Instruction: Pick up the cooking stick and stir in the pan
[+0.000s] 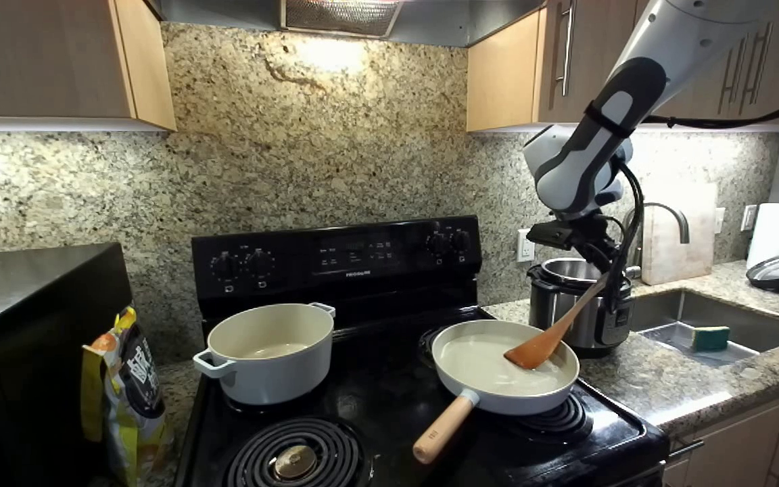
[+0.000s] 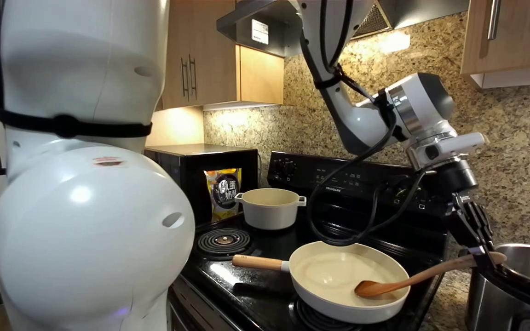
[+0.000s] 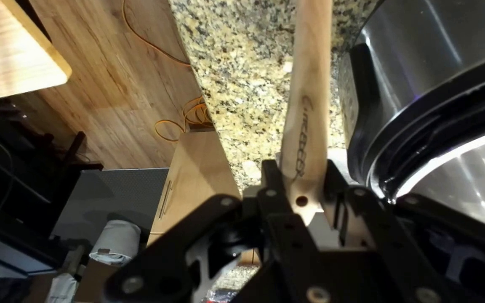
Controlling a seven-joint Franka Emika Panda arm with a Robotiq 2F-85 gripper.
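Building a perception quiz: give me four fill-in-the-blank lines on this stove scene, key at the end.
1. The pan has one long handle made of ____.
2. The gripper is closed on the cooking stick near the end of its ____.
3. The blade of the cooking stick is inside the ____, not the two-handled pot.
4. The sponge in the sink shows mostly ____.

Missing words: wood; handle; pan; green.
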